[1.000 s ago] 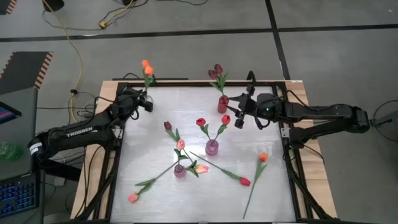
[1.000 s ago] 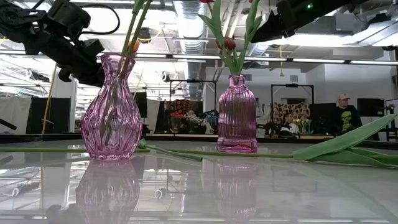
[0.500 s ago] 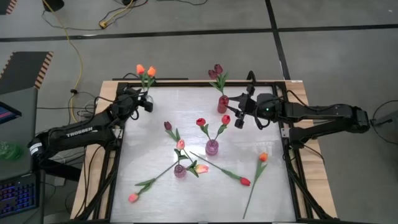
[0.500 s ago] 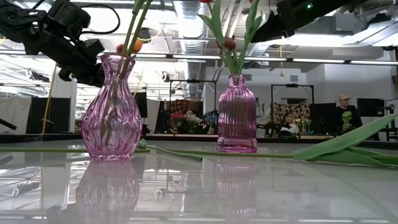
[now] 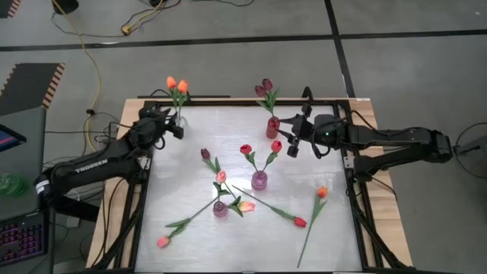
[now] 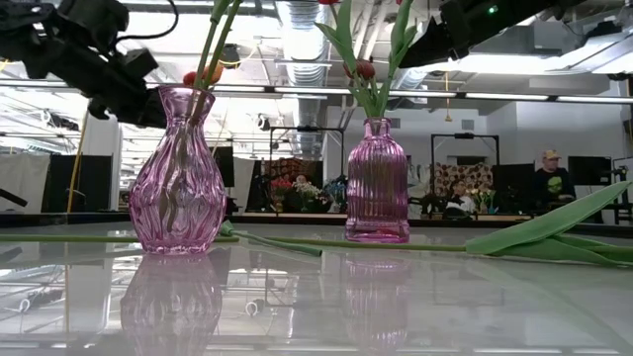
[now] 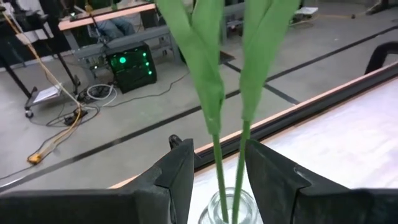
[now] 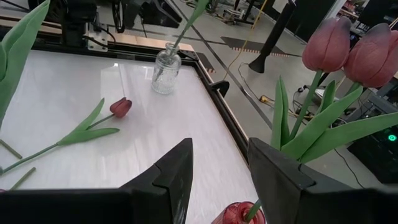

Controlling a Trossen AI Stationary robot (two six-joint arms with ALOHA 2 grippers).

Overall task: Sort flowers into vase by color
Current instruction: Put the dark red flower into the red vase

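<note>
From above, you see the left gripper (image 5: 173,126) at the far left corner of the surface (image 5: 190,152), just beside the clear jar (image 5: 180,118) that holds two orange tulips (image 5: 177,84). The right gripper (image 5: 293,135) sits just beside the red vase (image 5: 272,127) with the maroon tulips (image 5: 264,88), to the right of the jar. Nearer the middle of the surface, well apart from the jar, a pink vase (image 5: 259,180) carries red tulips (image 5: 260,148); a second pink vase (image 5: 220,208) stands close by, and loose tulips (image 5: 300,221) lie flat around both.

At surface height, you see a bulbous pink vase (image 6: 178,173) and a ribbed pink vase (image 6: 377,181), each with green stems rising from it; a person (image 6: 547,183) is in the room behind.

From the left wrist, the jaws stand apart on either side of the two green stems (image 7: 227,165) entering the jar (image 7: 231,208), not pressing them.

From the right wrist, the jaws are wide and hold nothing; the red vase (image 8: 239,214) lies just beyond them, and the jar (image 8: 165,70) stands at the far corner with a loose maroon tulip (image 8: 120,107) near it.
</note>
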